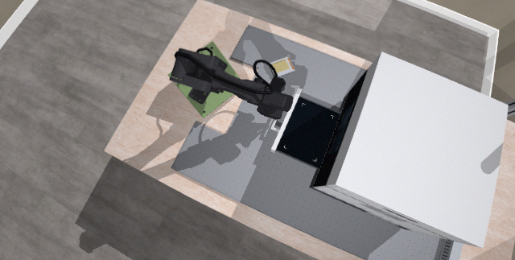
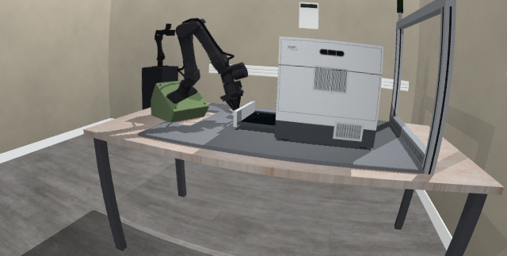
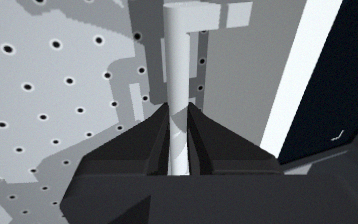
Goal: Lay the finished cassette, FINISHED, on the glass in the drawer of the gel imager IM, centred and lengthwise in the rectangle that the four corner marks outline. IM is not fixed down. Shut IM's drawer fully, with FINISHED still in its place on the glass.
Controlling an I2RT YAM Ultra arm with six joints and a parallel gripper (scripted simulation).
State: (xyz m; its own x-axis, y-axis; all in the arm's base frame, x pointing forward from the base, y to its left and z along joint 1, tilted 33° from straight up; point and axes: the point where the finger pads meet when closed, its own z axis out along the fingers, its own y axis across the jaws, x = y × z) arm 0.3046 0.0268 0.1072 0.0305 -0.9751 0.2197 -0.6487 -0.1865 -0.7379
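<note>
The gel imager IM (image 1: 418,147) is a white box on the right of the table; it also shows in the exterior view (image 2: 329,89). Its drawer stands pulled out to the left, showing dark glass (image 1: 310,131) with white corner marks. The white drawer front (image 1: 286,120) carries a white handle bar (image 3: 176,65). My gripper (image 3: 178,110) (image 1: 278,120) is shut on this handle, just left of the drawer front. The cassette FINISHED (image 1: 282,67), cream with an orange edge, lies flat on the grey mat behind my arm, apart from the drawer.
My arm's green base (image 1: 203,87) sits at the left of the table. A grey perforated mat (image 1: 257,179) covers the middle. A tall grey frame (image 2: 432,82) stands at the right end of the table.
</note>
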